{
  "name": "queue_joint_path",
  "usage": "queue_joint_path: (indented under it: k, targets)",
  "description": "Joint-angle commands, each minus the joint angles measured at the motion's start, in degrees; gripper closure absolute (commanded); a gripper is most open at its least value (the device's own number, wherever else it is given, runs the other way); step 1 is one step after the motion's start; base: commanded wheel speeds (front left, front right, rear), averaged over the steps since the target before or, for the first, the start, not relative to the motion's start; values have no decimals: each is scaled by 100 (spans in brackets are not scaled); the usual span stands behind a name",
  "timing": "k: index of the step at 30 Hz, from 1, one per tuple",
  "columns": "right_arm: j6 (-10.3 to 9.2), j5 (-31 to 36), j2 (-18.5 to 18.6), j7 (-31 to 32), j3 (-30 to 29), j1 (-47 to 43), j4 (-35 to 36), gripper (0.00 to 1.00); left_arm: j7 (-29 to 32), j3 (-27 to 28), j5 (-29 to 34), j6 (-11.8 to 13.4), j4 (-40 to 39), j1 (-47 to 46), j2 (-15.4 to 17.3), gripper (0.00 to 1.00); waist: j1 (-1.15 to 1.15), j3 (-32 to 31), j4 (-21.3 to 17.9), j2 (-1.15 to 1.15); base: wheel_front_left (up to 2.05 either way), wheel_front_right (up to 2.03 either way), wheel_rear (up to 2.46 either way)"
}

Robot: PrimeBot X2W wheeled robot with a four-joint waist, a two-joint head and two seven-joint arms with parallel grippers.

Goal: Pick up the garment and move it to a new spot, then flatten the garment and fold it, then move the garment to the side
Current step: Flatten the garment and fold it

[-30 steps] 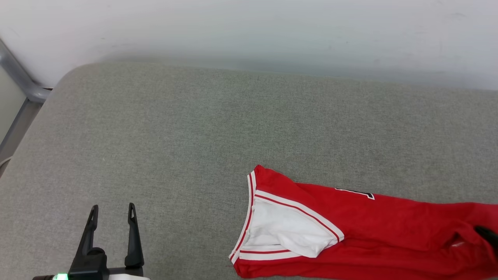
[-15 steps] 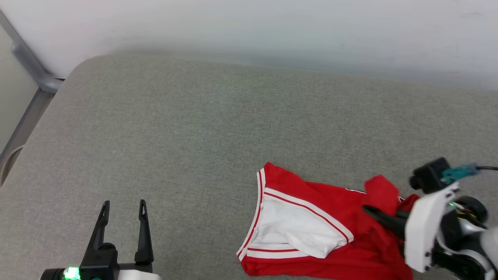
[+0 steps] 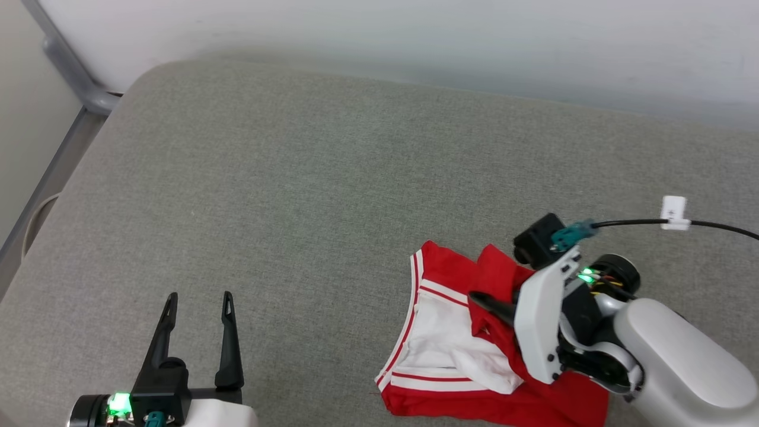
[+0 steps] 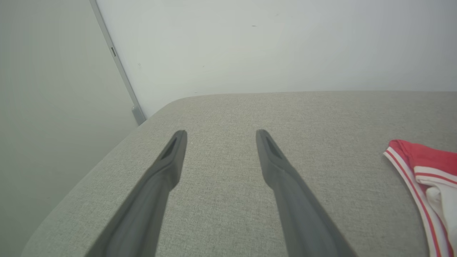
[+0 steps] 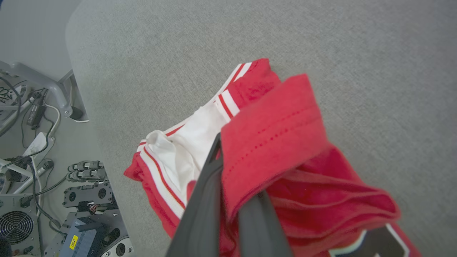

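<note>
One bunched red, white-sleeved garment [image 3: 445,273] sits pinched in right tool [image 3: 480,298]; left tool [image 3: 200,295] gapes wide.

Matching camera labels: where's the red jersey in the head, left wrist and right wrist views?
Head view: jersey lower right of centre, reaching the bottom edge.
Left wrist view: jersey at the right edge, below mid-height.
Right wrist view: jersey from centre to bottom right.
Shared landmark: striped sleeve trim bordering the white sleeve.

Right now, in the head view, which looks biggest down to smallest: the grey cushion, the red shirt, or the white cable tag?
Largest: grey cushion.
Then: red shirt.
Smallest: white cable tag.
</note>
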State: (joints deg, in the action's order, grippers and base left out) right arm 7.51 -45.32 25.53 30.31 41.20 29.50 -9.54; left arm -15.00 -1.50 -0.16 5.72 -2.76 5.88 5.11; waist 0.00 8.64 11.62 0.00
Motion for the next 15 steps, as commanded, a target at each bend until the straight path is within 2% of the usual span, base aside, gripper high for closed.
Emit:
queue_joint_path:
  k: [1, 11, 15]
  targets:
    - [-5, 99, -141, -79, 189, 224, -269, 100, -24, -22, -20, 6, 12, -80, -10, 0, 0, 44, 56, 0, 0, 0, 0]
    - [-5, 358, -562, -346, 882, 722, -1677, 100, -24, -41, -44, -8, 56, -196, -45, 0, 0, 175, 167, 0, 0, 0, 0]
    - [-5, 252, -693, -536, 1082, 726, -2054, 100, -24, -51, -45, -23, 90, -218, -61, 0, 0, 174, 169, 0, 0, 0, 0]
